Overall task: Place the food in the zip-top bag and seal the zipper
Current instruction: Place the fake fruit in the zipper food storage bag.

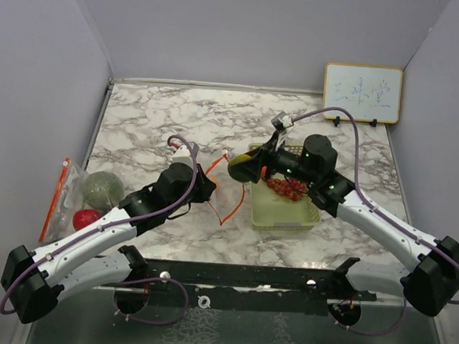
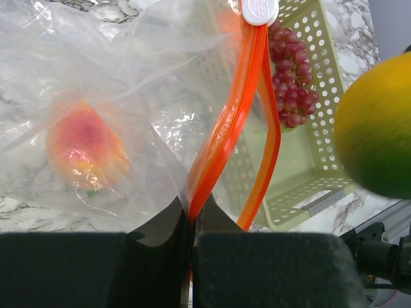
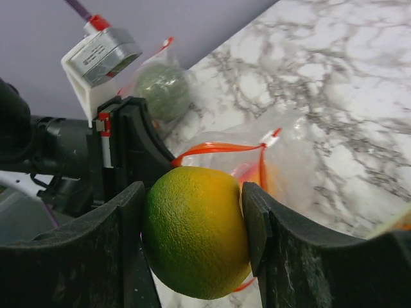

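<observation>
Fruit: a round green-and-yellow citrus-like fruit (image 3: 196, 256) hangs at the mouth of the clear zip-top bag (image 2: 128, 64), not yet inside.
Right hand (image 3: 192, 189): clamped on that fruit from both sides, apparently to lower it in.
Bag contents: one orange-peach round fruit (image 2: 83, 151) already inside; the bag lies on the white marble surface (image 1: 186, 122).
Left hand (image 2: 192, 224): closed on the bag's orange zipper strip (image 2: 225, 122), lifting one lip so the mouth gapes.
Beside the bag: pale green perforated tray (image 2: 308, 160) holding red grapes (image 2: 289, 77).
Well apart from the bag: grey-green netted melon (image 1: 102, 188) and red round fruit (image 1: 85, 219).
</observation>
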`<state>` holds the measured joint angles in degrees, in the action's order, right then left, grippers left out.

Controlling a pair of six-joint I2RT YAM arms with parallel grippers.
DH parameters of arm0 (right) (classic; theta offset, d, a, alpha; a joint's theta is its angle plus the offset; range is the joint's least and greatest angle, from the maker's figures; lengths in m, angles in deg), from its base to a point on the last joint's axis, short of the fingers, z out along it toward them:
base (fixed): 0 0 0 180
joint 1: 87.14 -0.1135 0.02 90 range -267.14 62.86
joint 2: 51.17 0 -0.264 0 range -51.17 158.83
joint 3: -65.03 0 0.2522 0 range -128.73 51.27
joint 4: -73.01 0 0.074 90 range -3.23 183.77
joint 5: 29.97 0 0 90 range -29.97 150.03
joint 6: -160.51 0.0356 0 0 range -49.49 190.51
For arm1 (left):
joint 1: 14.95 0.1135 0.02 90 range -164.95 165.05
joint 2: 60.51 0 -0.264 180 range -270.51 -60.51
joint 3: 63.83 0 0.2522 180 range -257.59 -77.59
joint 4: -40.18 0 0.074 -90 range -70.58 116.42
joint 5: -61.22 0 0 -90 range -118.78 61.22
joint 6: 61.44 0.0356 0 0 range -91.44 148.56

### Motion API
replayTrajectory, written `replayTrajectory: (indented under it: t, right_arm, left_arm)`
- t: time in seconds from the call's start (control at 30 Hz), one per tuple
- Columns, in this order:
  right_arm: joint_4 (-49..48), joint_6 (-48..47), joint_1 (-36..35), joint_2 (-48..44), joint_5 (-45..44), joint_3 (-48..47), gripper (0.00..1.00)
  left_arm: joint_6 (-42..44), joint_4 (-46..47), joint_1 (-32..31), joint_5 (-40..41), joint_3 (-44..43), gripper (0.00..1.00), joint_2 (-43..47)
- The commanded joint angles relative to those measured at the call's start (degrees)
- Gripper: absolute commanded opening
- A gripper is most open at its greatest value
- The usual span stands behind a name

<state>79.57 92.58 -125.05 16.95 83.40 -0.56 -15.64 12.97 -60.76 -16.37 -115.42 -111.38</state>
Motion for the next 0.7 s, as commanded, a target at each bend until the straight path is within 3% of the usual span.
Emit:
replayTrajectory:
  t: [0.0, 0.17, 0.3, 0.37, 0.43, 0.6, 0.67]
  right_arm:
    - [-10.1, 5.6, -2.1, 5.3, 8.7, 1.6, 0.19]
    - [-12.4, 6.8, -2.9, 9.4, 6.8, 2.4, 0.19]
    - [-6.6, 4.0, -3.6, 11.2, -2.7, 0.7, 0.22]
    - [-2.8, 2.3, -4.5, 11.1, -12.0, -0.2, 0.34]
    - [0.5, 0.6, -5.3, 10.9, -17.6, -1.6, 0.52]
    - [3.4, -2.0, -5.9, 9.0, -19.9, -2.3, 0.99]
    - [3.2, -2.3, -5.9, 7.2, -19.4, -1.6, 1.00]
  left_arm:
    - [-1.1, 2.4, 0.2, -3.5, -2.9, 0.00, -0.4]
    - [-2.2, 4.1, 0.2, -5.7, -3.5, 0.00, 0.0]
    - [-4.3, 6.6, 0.3, -8.8, -3.0, 0.00, 0.0]
    - [-5.4, 8.2, 0.3, -10.2, -2.4, 0.00, 0.2]
    - [-6.1, 9.4, 0.3, -10.7, -1.5, 0.00, 0.2]
    - [-7.5, 11.7, 0.7, -10.5, 0.9, 0.00, -1.0]
    - [-7.8, 12.5, 1.0, -10.3, 1.9, 0.00, -2.0]
